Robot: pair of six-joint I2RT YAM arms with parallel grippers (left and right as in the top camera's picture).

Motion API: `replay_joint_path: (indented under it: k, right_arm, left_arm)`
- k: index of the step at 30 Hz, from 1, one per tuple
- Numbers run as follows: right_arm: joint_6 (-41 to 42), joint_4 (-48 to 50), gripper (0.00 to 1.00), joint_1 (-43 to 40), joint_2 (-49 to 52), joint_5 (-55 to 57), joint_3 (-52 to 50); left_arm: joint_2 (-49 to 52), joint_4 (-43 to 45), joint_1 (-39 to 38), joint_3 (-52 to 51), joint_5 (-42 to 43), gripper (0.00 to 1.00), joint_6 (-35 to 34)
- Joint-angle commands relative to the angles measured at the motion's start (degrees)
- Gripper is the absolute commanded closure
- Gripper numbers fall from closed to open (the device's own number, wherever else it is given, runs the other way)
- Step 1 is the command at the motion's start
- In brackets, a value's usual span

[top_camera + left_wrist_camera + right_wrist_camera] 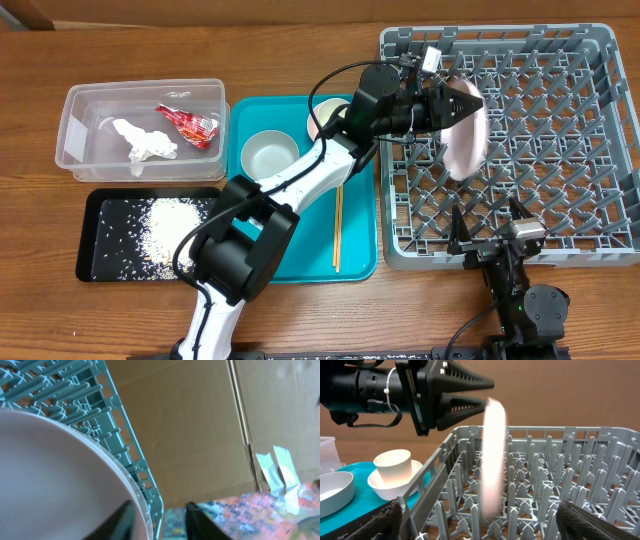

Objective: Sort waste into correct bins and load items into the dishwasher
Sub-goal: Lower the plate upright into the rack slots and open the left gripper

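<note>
The left hand (pixel 470 102) straddles the rim of the pink plate (pixel 468 140), fingers parted, as the plate stands on edge among the dish rack (pixel 560 60) pegs. Tissue (pixel 145 142) and wrapper (pixel 188 122) lie in the clear tub (pixel 80 100), rice (pixel 175 220) in the black tray (pixel 85 235). Bowl (pixel 270 155), cup (pixel 393 462), saucer (pixel 385 487) and chopsticks (pixel 338 225) wait on the teal tray (pixel 355 250). The right hand (pixel 487 237) sits wide open, empty, at the rack's near edge.

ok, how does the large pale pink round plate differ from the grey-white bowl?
Pose: the large pale pink round plate stands on edge among the pegs of the grey plastic dish rack; the grey-white bowl sits mouth-up on the teal serving tray. Shape: the plate is shallow and wider, the bowl deeper and narrower. Colour: pink versus grey-white. Both are round and look empty.
</note>
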Motion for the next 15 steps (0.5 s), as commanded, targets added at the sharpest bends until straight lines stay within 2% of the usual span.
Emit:
replay_joint_path:
  k: [1, 3, 9, 15]
  right_arm:
    - [0.2, 0.3, 0.00, -0.2, -0.6, -0.1, -0.6]
    - [0.2, 0.3, 0.00, -0.2, -0.6, -0.1, -0.6]
    - [0.2, 0.3, 0.00, -0.2, -0.6, -0.1, -0.6]
    - [0.2, 0.3, 0.00, -0.2, -0.6, -0.1, -0.6]
  left_arm:
    - [-0.4, 0.3, 0.2, 0.8, -0.2, 0.56, 1.7]
    - [-0.4, 0.7, 0.2, 0.8, -0.2, 0.52, 1.7]
    - [-0.8, 7.9, 2.0, 1.7, 2.6, 0.53, -1.2]
    - [-2.9, 7.6, 9.6, 6.5, 14.4, 0.53, -4.2]
